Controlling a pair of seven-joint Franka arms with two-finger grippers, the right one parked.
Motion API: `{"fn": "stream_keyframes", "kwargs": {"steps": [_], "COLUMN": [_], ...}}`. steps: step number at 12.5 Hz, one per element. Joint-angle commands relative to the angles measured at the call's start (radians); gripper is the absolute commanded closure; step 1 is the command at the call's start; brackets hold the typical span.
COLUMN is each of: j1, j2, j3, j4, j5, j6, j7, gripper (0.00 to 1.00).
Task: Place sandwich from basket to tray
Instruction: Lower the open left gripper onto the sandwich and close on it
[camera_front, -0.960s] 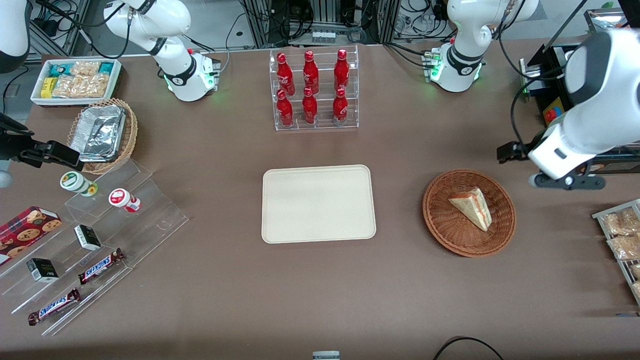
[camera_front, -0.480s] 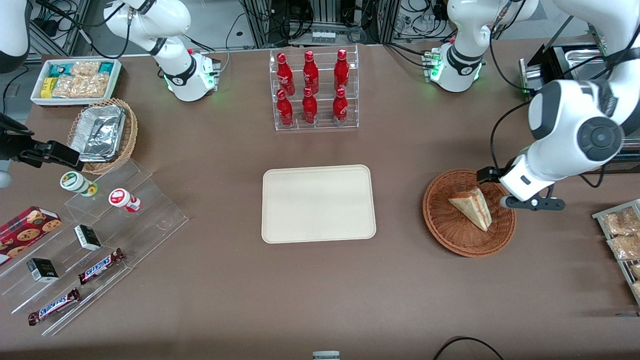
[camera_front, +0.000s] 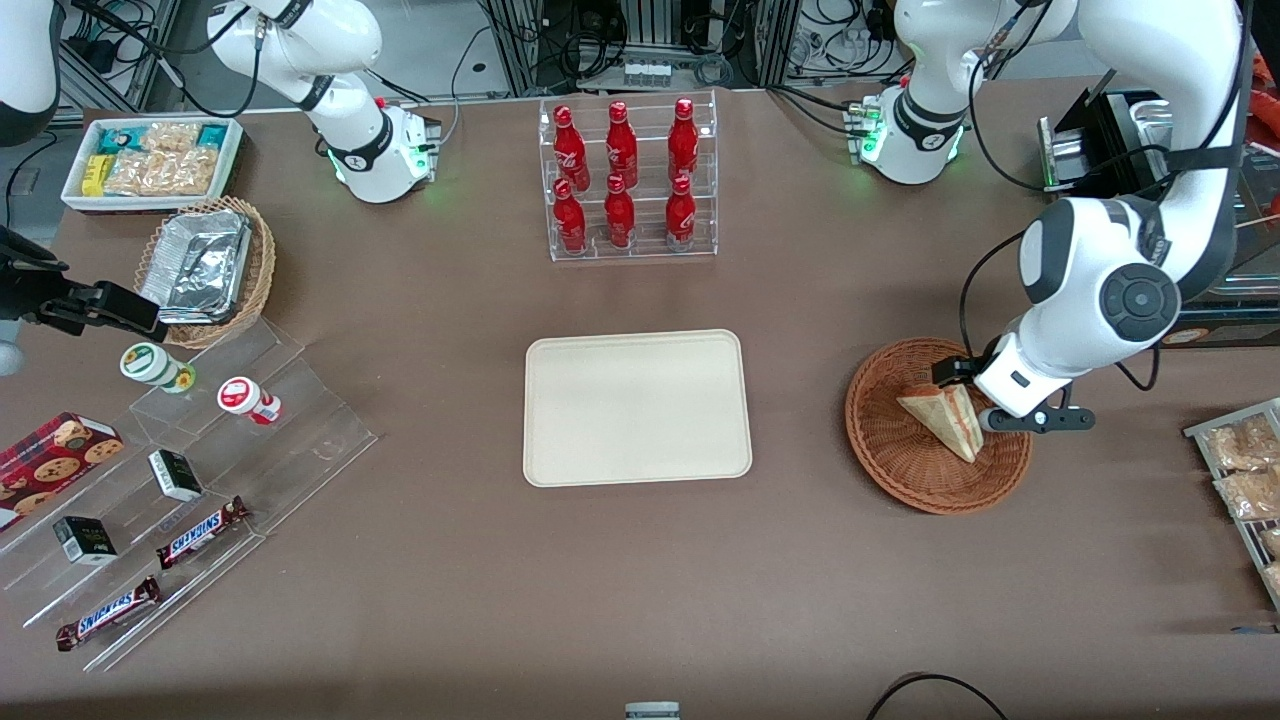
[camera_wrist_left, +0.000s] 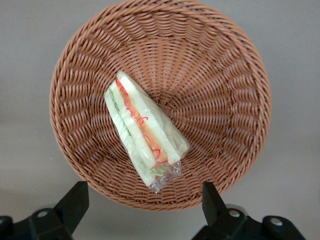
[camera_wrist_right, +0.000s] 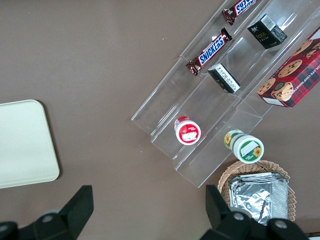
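Your gripper hangs spread wide above the basket, where the sandwich lies flat; it looks light, soft and slick in its wrap, so pinch gently across the bread faces near the thick end.

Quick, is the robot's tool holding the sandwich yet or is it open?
Tool: open, holding nothing, above the sandwich in the basket.
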Motion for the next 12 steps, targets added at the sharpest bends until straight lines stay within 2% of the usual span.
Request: {"fn": "stream_keyframes", "kwargs": {"steps": [1, 3, 6, 12], "j1": [-0.004, -0.004, -0.004, -0.001], "j2": [-0.016, -0.016, -0.043, -0.015], "j3": [0.002, 0.002, 0.002, 0.002], "j4": [-0.023, -0.030, -0.127, -0.136], "j5": [0.001, -0.019, -0.028, -0.040], "j6": [0.024, 0.050, 0.223, 0.245], "j7": [-0.179, -0.368, -0.606, -0.664], "gripper": [0.00, 0.00, 0.00, 0.00]}}
